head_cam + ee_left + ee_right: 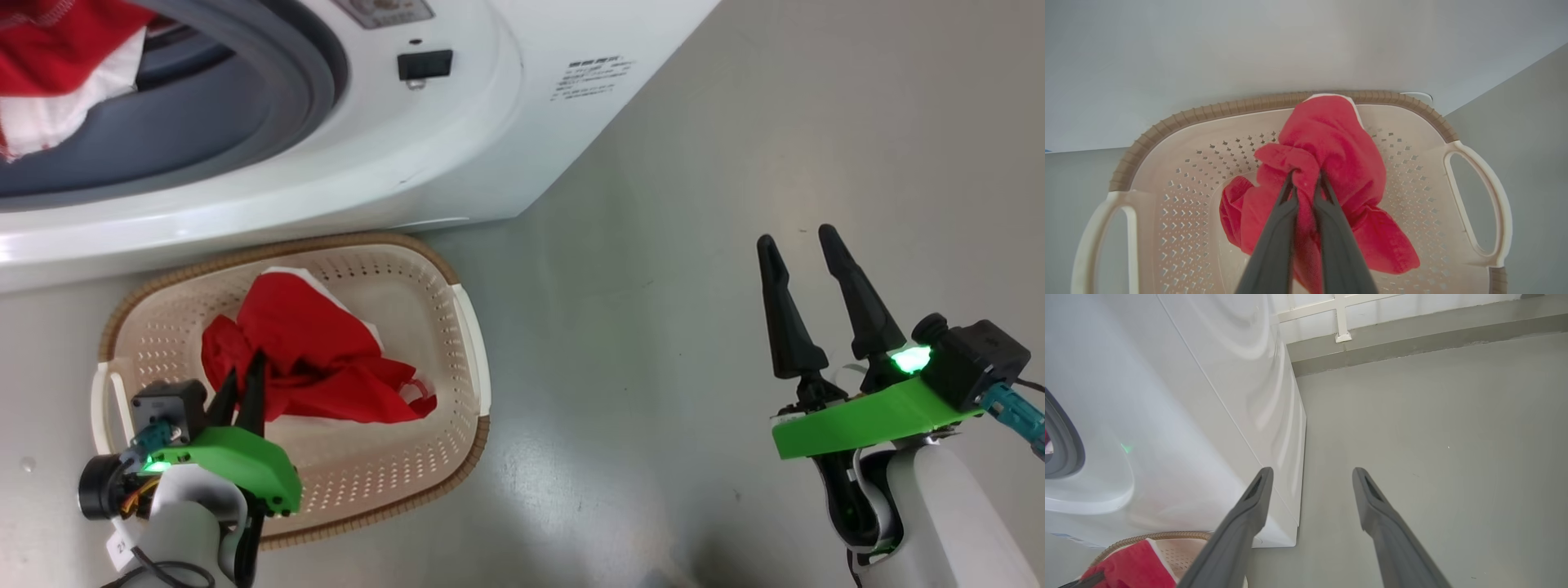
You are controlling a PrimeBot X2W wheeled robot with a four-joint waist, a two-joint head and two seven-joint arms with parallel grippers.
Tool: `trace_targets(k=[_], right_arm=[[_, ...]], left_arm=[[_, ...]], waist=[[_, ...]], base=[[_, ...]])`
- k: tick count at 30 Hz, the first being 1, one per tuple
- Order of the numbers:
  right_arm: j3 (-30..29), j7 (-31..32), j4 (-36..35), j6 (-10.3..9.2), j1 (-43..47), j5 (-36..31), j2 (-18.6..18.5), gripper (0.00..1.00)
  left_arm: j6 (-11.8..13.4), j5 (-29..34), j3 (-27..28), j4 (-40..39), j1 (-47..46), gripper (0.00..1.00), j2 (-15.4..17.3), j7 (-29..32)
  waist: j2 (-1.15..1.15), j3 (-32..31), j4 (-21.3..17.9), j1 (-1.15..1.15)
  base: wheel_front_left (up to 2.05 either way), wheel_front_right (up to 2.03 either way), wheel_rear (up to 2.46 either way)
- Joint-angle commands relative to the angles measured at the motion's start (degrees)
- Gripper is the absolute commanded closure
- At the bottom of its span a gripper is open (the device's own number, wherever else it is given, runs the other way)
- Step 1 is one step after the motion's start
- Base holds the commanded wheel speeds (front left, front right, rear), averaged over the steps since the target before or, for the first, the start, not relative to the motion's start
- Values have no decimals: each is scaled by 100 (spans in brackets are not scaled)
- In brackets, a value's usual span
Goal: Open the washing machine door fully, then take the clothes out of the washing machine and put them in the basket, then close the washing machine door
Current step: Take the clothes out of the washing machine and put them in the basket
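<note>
Clothes point(314, 359) lie bunched in the basket point(469, 327), a red heap with a white edge showing at its far side, leaning up against the far wall. More red and white fabric point(57, 73) hangs at the mouth of the washer point(408, 163), inside the grey ring point(314, 73). The basket stands on the grey floor point(653, 245) just in front of the washer, its brown rim close under the white front; whether the two touch cannot be told. The left gripper point(245, 365) reaches into the basket from its near left corner. In the left wrist view its fingers point(1280, 220) are drawn almost together, with a fold of the red clothes pinched between them near the tips. The right gripper point(797, 237) hangs well apart to the right, over bare floor, its fingers point(784, 318) spread wide with nothing between them. In the right wrist view that gripper points along the floor beside the washer's side panel point(1241, 396), and a corner of the basket with red cloth shows at the lower left.
</note>
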Motion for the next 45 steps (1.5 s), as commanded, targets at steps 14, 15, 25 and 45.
trace_targets(k=[14,15,25,45], right_arm=[[109,-37,-82,43,2,27,-9,0],[110,-37,-75,43,10,22,-9,0],[94,-37,34,43,151,-56,-9,0],[-38,-37,250,43,822,-261,-9,0]], left_arm=[[-30,-140,240,111,11,0,119,-29],[-30,-147,246,108,27,0,110,-29],[-31,-217,377,-285,358,0,20,-29],[-31,-262,493,-1990,1388,0,-114,-29]], waist=[[0,-122,53,0],[0,-160,62,0],[0,-749,189,0],[0,-2192,608,0]], base=[[0,0,0],[0,0,0],[0,0,0],[0,0,0]])
